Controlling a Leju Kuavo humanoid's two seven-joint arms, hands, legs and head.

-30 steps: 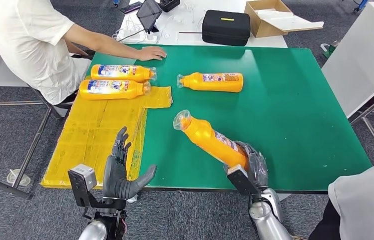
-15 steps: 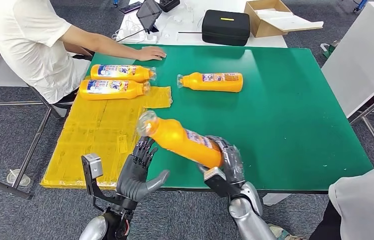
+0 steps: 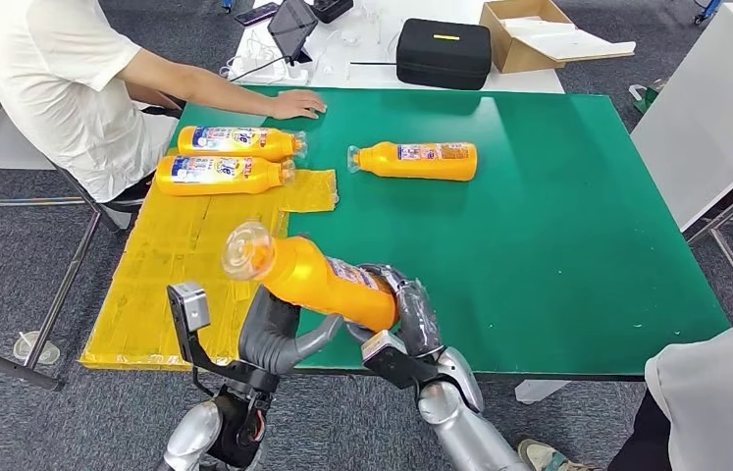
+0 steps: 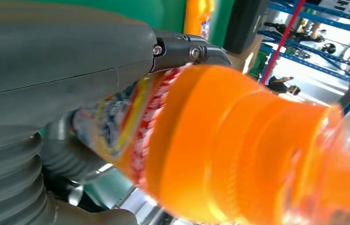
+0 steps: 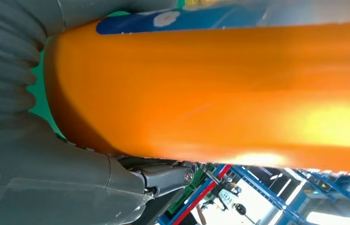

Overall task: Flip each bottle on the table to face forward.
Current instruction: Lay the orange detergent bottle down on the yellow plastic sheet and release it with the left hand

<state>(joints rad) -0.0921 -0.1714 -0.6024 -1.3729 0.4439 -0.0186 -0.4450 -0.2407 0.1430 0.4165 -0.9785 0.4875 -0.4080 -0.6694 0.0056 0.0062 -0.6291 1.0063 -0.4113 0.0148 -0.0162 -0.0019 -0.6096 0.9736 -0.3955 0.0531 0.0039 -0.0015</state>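
Note:
An orange bottle (image 3: 318, 280) with a clear cap hangs tilted over the near edge of the green table (image 3: 558, 216). My right hand (image 3: 411, 319) grips its base. My left hand (image 3: 269, 334) cups its middle from below, thumb on the near side, fingers hidden behind it. In the left wrist view the bottle (image 4: 238, 140) lies against my left hand (image 4: 46, 70), label side toward the palm. In the right wrist view its plain orange body (image 5: 219, 93) rests in my right hand (image 5: 23, 178). One more bottle (image 3: 419, 160) lies mid-table; two others (image 3: 237, 142) (image 3: 220, 175) lie at the far left.
A yellow sheet (image 3: 185, 265) covers the table's left part. A seated person rests a hand (image 3: 298, 103) on the far left edge. A black case (image 3: 444, 54) and a cardboard box (image 3: 529, 34) sit beyond. Another person (image 3: 715, 392) stands at the near right.
My right hand has carried the bottle leftward and toward me. My left hand, open and apart before, now sits under the bottle with its fingers behind it.

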